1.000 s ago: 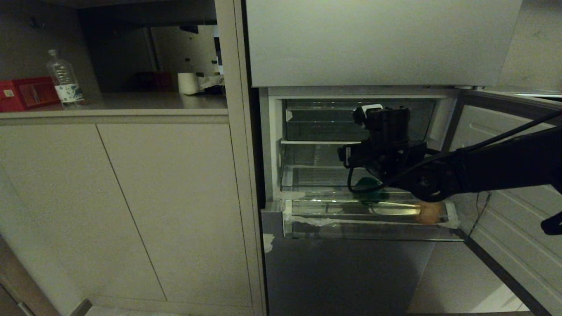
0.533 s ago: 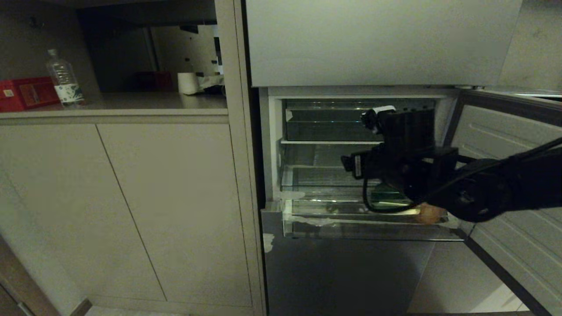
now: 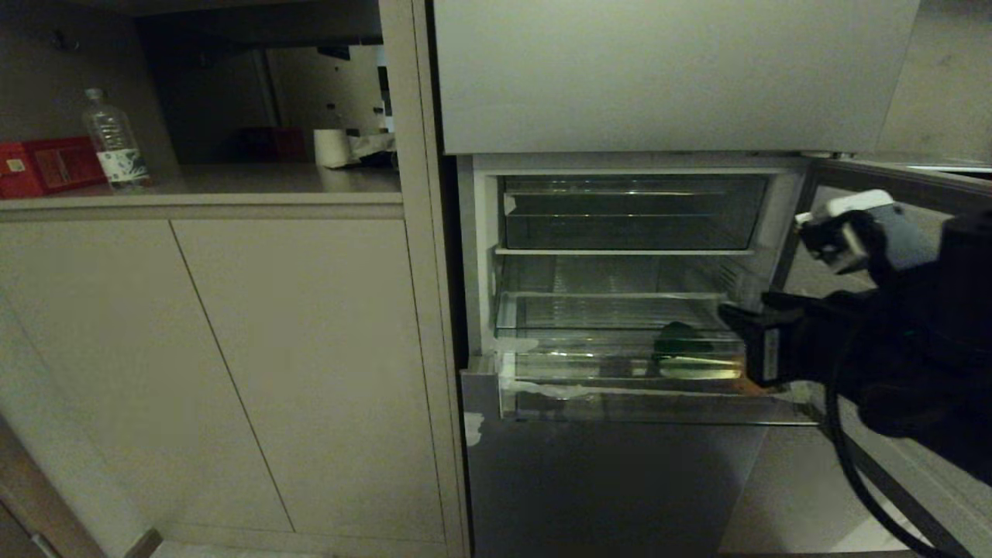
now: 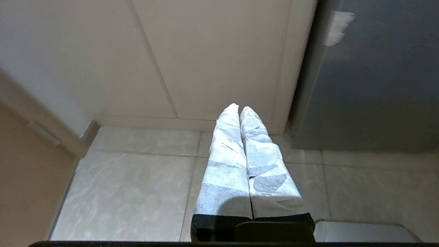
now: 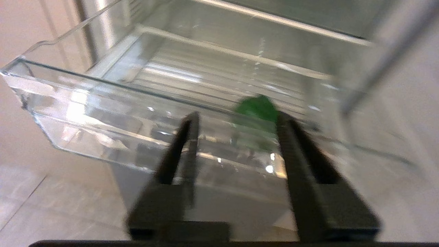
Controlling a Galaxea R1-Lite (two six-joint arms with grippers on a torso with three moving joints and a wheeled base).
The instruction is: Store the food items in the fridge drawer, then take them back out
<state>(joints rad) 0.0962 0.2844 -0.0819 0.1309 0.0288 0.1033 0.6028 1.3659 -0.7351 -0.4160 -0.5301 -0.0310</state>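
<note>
Green and rounded, the dark fist-sized food item [image 3: 676, 339] sits on the ribbed floor of the wide transparent plastic fridge drawer [image 3: 589, 387], which is pulled out of the open fridge with white tape scraps [image 3: 508, 370] at its front corner; you can also pick the green item [image 5: 258, 107] out through the clear front wall of the drawer [image 5: 85, 113] in the right wrist view. Of the smaller tan-brown food item you see only a sliver, if that, at the drawer's right front corner, where the black right arm covers it, so you cannot confirm where it lies. Your right end effector [image 5: 236, 128] is outside the drawer, in front of its front wall, with its two black fingers [image 5: 187, 137] apart and nothing between them. Your left end effector [image 4: 239, 113] hangs low over the tiled floor beside the cabinet, its white-wrapped fingers pressed together and empty. Judged from this, you have at least the green item stored, so the putting-in half looks done or close to it; taking both items back out is what you have left, with nothing lifted out yet. A clear water bottle [image 3: 114, 147] on the cabinet surface plays no part
</note>
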